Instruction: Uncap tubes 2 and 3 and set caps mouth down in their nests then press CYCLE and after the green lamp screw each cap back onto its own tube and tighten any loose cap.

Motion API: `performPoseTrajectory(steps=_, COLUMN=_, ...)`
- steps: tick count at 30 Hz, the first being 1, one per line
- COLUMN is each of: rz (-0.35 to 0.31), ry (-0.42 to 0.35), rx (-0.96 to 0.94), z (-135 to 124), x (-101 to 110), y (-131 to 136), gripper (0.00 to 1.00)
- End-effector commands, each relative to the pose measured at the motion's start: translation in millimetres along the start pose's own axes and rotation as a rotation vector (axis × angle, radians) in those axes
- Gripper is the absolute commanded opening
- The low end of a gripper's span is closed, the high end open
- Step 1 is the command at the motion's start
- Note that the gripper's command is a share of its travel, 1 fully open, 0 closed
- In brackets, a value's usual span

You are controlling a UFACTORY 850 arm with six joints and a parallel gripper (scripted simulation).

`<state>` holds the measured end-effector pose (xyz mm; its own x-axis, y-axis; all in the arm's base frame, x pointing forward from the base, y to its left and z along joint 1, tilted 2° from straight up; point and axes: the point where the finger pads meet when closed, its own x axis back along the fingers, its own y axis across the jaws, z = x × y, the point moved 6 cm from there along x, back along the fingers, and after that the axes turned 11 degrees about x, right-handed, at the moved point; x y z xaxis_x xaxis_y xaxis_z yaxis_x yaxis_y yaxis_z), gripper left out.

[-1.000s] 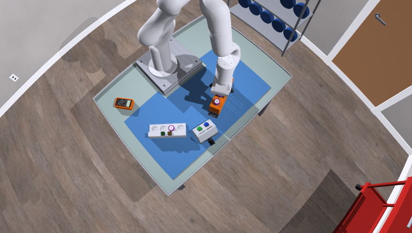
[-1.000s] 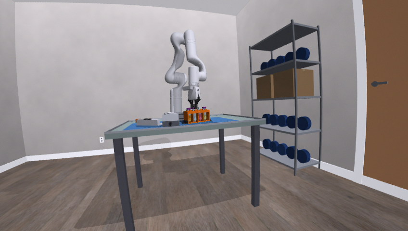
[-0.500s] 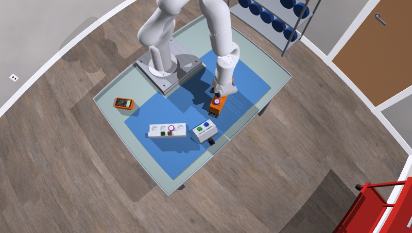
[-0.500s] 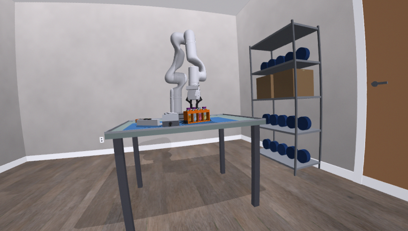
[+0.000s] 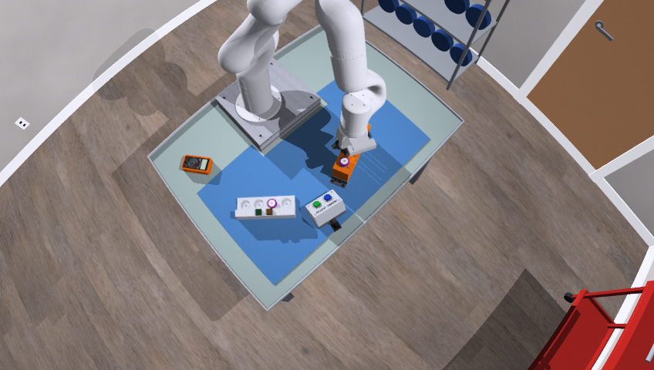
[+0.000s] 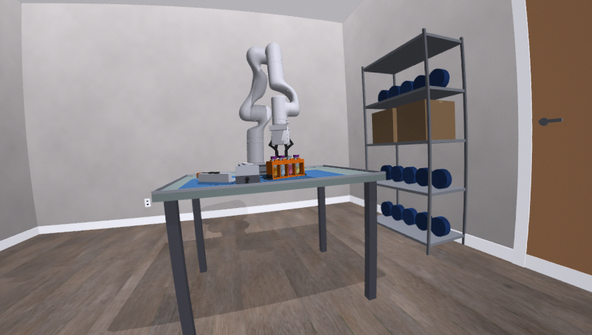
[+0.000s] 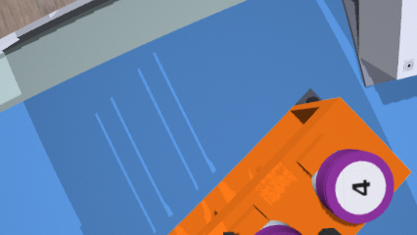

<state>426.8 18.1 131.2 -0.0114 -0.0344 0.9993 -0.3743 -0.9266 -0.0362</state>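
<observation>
Gripper (image 5: 340, 150) (image 6: 281, 155) (image 7: 279, 232): part-open, holding nothing, astride cap 3 (image 6: 281, 156) (image 7: 279, 230) atop its tube; clearance hard to judge. Cap 2 (image 5: 271, 203): nested, eight o'clock from above. Lamps (image 5: 258, 212): unlit. Outstanding, presumably: cap 3's removal, CYCLE (image 5: 327, 196), recapping, tightness checks, READY (image 5: 316, 203).
</observation>
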Motion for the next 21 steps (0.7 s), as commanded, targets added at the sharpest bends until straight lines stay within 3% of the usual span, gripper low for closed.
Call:
performPoseTrajectory(steps=1, rz=0.003, ry=0.0, rx=-0.165, z=0.6, x=0.4, y=-0.1, gripper=0.46)
performPoseTrajectory(steps=3, rz=0.003, ry=0.0, rx=-0.165, z=0.6, x=0.4, y=-0.1, gripper=0.46)
performPoseTrajectory(steps=14, rz=0.003, ry=-0.001, rx=-0.915, z=0.6, x=0.4, y=-0.1, gripper=0.46)
performPoseTrajectory(steps=21, rz=0.003, ry=-0.001, rx=-1.248, z=0.6, x=0.4, y=-0.1, gripper=0.46)
